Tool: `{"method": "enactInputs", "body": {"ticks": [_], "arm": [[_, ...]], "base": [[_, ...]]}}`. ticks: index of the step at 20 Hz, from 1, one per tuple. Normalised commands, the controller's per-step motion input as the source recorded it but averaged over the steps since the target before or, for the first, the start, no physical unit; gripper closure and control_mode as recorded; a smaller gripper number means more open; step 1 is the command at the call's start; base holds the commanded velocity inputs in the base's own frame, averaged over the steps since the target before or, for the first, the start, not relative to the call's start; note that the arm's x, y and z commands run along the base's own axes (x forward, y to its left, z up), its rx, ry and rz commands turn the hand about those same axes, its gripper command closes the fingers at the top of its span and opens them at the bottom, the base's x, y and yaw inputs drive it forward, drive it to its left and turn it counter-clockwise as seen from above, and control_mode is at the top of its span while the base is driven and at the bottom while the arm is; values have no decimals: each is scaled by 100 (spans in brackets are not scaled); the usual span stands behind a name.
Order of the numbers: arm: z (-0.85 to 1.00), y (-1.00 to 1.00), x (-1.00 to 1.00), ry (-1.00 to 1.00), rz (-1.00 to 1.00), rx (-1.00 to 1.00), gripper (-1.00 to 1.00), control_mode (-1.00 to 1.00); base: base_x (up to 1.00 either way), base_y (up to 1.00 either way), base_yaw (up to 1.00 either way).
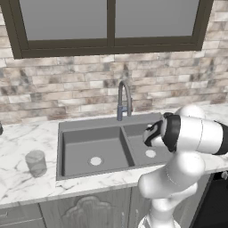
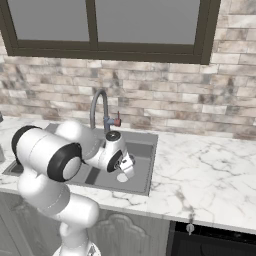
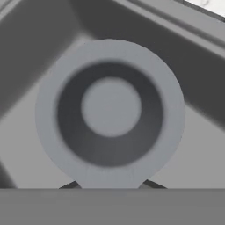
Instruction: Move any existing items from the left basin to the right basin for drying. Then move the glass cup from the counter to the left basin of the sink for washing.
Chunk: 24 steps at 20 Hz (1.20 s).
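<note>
A dark grey sink (image 1: pixel 67 129) with 2 basins sits in a white marble counter (image 1: pixel 18 147), below a brick wall and a dark-framed window. A curved steel tap (image 1: pixel 124 100) rises behind the central divider.

The left basin (image 1: pixel 80 149) holds nothing visible apart from its round pale drain. The robot's wrist hangs over the right basin (image 1: pixel 138 144), and the gripper (image 2: pixel 126 169) points down into it, just above that basin's pale drain.

In the hand view, the round drain is seen from above, as grey rings around a pale centre, with the grey basin floor behind it. The 2 dark fingertips (image 3: pixel 70 185) are well apart near its lower edge, so the jaws appear open. From the base views no glass can be seen in the gripper.

The glass cup (image 1: pixel 35 163), a wide clear tumbler, stands upright on the counter to the left of the sink, well apart from the arm.

The arm's white body blocks part of the right basin in both base views.
</note>
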Motion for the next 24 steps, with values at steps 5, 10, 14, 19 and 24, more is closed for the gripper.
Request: {"method": "enactInputs", "body": {"ticks": [5,10,14,19,24], "arm": [[-25,0,9,1,0,0,100,-100],[-25,0,12,0,0,0,100,-100],[-28,0,13,0,1,0,100,-100],[-22,0,2,0,4,7,100,-100],[-23,0,4,0,5,7,100,-100]], "base": [[0,0,0],[0,0,0],[0,0,0],[0,0,0],[0,0,0]]}}
